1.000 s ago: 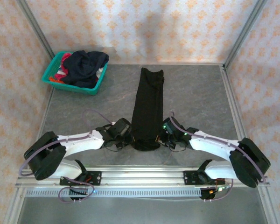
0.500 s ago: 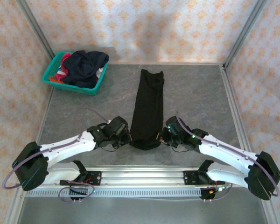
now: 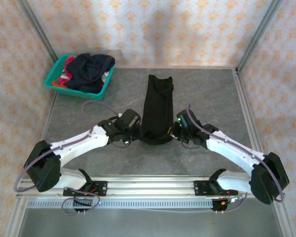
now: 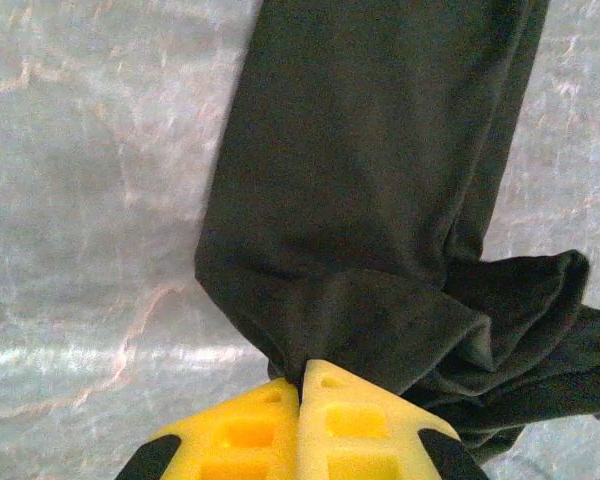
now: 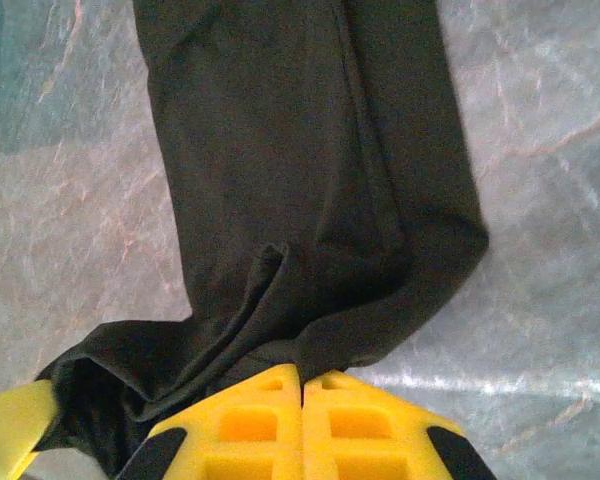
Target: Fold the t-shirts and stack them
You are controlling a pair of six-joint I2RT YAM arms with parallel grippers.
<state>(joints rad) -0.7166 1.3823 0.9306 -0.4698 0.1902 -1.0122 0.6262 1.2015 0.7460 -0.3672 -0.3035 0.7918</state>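
Note:
A black t-shirt (image 3: pixel 158 106), folded into a long narrow strip, lies lengthwise in the middle of the table. Its near end is lifted and curled back over itself. My left gripper (image 3: pixel 138 132) is shut on that end's left corner, and its yellow fingers (image 4: pixel 250 425) pinch the black cloth (image 4: pixel 370 200). My right gripper (image 3: pixel 171 131) is shut on the right corner, with yellow fingers (image 5: pixel 360 420) clamped on the black fabric (image 5: pixel 300 180). More t-shirts, dark navy (image 3: pixel 91 69) and red-pink (image 3: pixel 65 76), are heaped in the basket.
The teal plastic basket (image 3: pixel 69 90) stands at the far left corner of the grey table (image 3: pixel 207 98). Metal frame posts and patterned walls close in the left, right and back. A metal rail (image 3: pixel 148 185) runs along the near edge.
Both grippers have moved away from the near edge toward the back, carrying the shirt's near end with them, so the strip now looks shorter and its end folds over.

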